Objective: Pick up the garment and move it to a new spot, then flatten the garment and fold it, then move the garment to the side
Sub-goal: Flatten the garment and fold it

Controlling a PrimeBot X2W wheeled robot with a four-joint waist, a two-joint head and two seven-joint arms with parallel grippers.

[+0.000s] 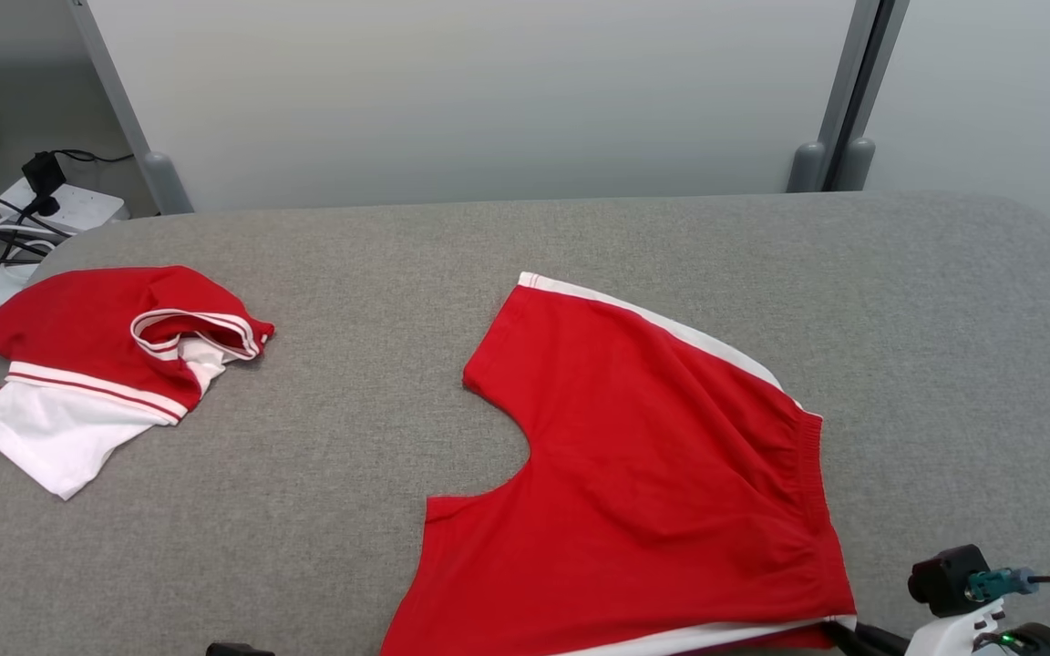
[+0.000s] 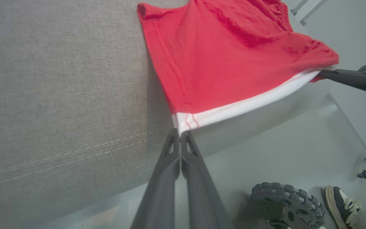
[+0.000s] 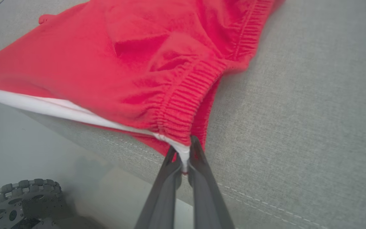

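The garment (image 1: 653,456) is a pair of red shorts with white side stripes. It lies spread on the grey table (image 1: 352,273), its near edge hanging at the table's front edge. My left gripper (image 2: 180,133) is shut on the white-striped leg hem corner (image 2: 186,122). My right gripper (image 3: 183,152) is shut on the white strip at the elastic waistband corner (image 3: 179,127). In the head view the right gripper (image 1: 844,630) pinches the garment's lower right corner. The left wrist view shows the white stripe stretched between both grippers, with the right gripper (image 2: 324,73) at its far end.
A crumpled red and white shirt (image 1: 115,364) lies at the table's left end. A power strip with cables (image 1: 60,205) sits on the floor beyond it. Below the table's front edge are the robot's wheel (image 2: 284,203) and a person's shoe (image 2: 338,198).
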